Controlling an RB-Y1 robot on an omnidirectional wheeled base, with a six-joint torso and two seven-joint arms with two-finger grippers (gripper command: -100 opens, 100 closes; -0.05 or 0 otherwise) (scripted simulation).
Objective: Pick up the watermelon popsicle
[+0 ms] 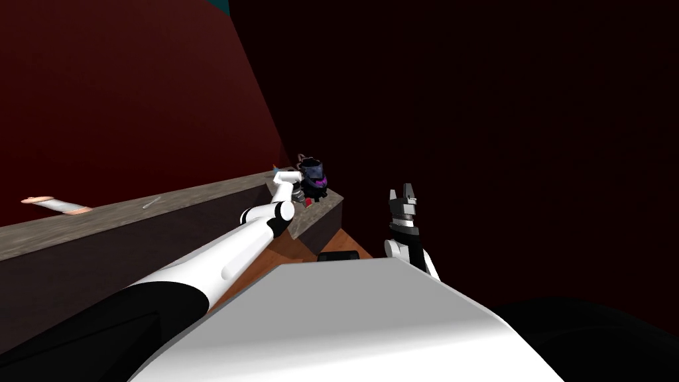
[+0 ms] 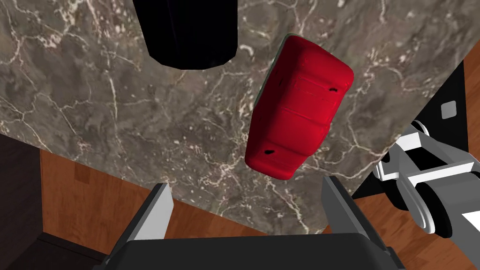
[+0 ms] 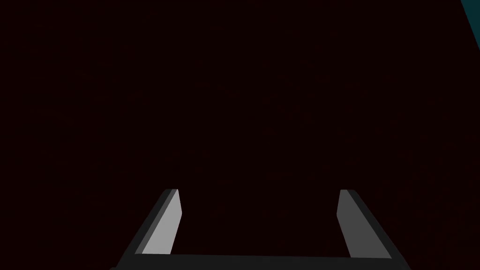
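My left gripper [image 2: 244, 183] is hovering over the end of the grey marble counter [image 2: 93, 103]. Its two fingers [image 2: 157, 213] are standing wide apart and are holding nothing. The watermelon popsicle [image 2: 297, 108] is lying flat on the marble just ahead of the fingertips, nearer to one finger than to the other and not yet between them. It is showing as a red block with rounded corners, a few small dark spots and a thin green line along one long side. It is sitting close to the edge of the counter, and the wooden floor [image 2: 93, 185] is showing beyond that edge.

A dark round container [image 2: 187, 33] is standing on the counter near the popsicle, but the two are apart. From my head, all this is lying at about 11 o'clock, with the container at 12 o'clock from the popsicle. Far along the counter, at about 9 o'clock, a pale cylinder [image 1: 56, 204] is lying on its side.

My right gripper [image 1: 402, 192] is pointing upward at about 1 o'clock, off the counter's end, with its fingers [image 3: 161, 225] spread wide and empty.
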